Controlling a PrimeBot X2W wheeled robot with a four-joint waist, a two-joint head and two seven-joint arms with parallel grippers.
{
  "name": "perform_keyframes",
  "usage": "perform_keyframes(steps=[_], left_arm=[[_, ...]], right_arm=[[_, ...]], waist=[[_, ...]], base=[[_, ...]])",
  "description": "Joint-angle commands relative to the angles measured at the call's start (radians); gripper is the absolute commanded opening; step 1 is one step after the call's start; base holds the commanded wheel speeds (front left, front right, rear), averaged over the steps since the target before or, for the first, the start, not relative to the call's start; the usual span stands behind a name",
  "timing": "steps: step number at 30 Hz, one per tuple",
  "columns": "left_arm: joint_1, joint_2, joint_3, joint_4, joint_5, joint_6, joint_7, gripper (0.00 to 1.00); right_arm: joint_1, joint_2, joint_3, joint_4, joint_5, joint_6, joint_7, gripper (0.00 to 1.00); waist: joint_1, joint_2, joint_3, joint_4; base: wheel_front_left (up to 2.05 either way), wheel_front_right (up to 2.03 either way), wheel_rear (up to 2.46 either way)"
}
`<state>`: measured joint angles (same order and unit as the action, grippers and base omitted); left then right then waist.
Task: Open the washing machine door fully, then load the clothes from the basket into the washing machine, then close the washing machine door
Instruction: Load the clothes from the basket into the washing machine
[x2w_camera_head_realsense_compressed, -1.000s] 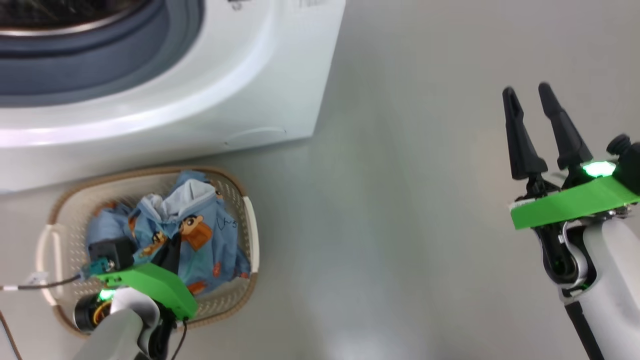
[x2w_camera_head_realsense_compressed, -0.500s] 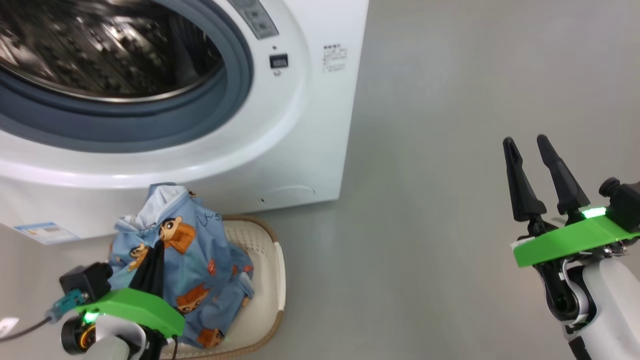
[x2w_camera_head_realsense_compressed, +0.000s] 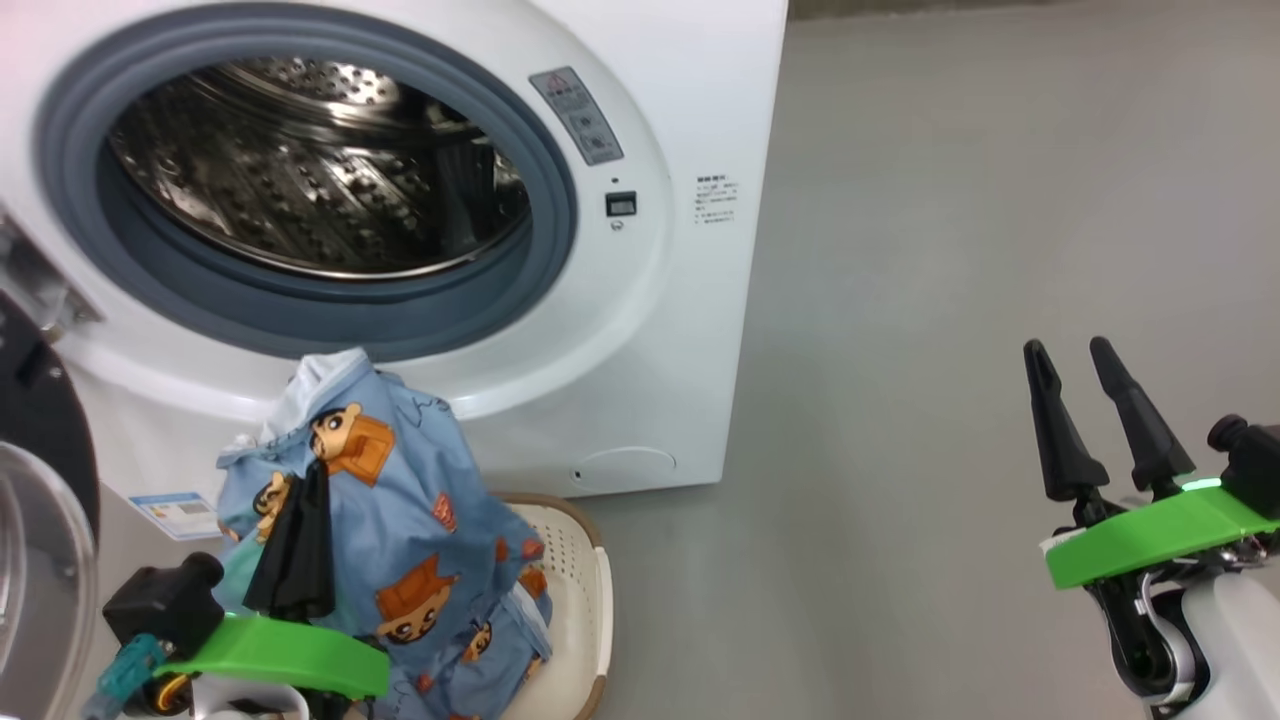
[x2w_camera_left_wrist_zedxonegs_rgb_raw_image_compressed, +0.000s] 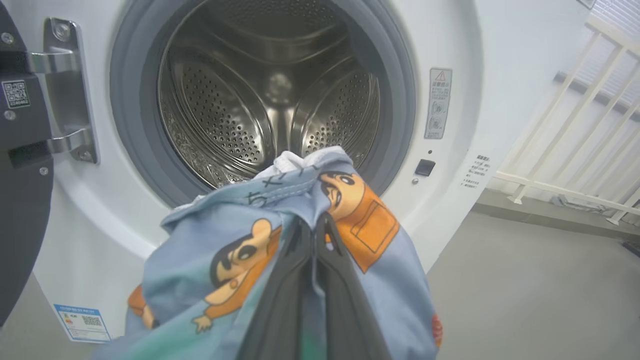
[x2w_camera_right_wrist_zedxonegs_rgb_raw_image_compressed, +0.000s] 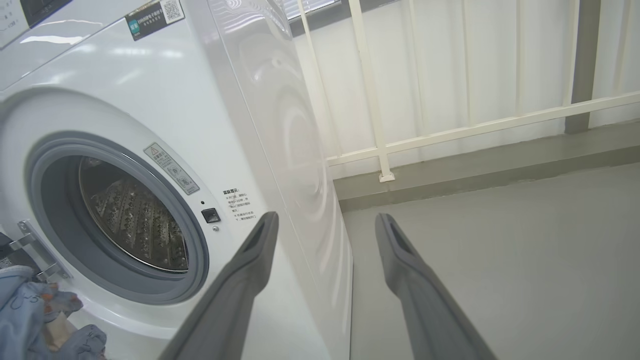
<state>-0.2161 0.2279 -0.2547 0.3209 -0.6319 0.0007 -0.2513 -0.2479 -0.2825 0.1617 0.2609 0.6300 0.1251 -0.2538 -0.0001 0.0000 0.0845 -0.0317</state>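
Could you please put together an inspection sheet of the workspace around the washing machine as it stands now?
Surface: smooth grey floor.
Washing machine: opening uncovered; the steel drum looks empty.
Washing machine door: swung open, at the left edge of the head view.
Clothes: blue bundle lifted in front of the opening, its lower end hanging down to the basket.
Basket: on the floor before the machine; what lies under the bundle is hidden.
Clutter: nothing seen.
Left end effector: shut on the clothes.
Right end effector: open, empty, over the floor.
Cables: teal connector at the left wrist.
Surroundings: white railing beyond the machine.
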Motion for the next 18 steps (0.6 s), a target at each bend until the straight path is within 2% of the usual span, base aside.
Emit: perform_keyframes(steps=[1,10,18], left_arm=[[0.007,0.021,0.036,-0.080,0.023,0.022,-0.010,0.00],[0.053,0.031,0.028,-0.212,0.042,0.066,0.011,0.00],[0.050,0.042,0.037,-0.244,0.042,0.087,0.020,0.00]], right_arm=[[0.013,-0.017,0.016,-0.021,0.007,0.006,-0.008,1.00],[0.032,-0.023,0.014,-0.021,0.009,0.006,-0.008,1.00],[0.024,-0.026,0.028,-0.027,0.008,0.006,-0.008,1.00]], waist=[[0.0001,0.0000,-0.032,0.018],[0.0001,0.0000,-0.050,0.023],[0.0001,0.0000,-0.032,0.018]], base=[[0.00,0.00,0.00],[0.00,0.00,0.00],[0.00,0.00,0.00]])
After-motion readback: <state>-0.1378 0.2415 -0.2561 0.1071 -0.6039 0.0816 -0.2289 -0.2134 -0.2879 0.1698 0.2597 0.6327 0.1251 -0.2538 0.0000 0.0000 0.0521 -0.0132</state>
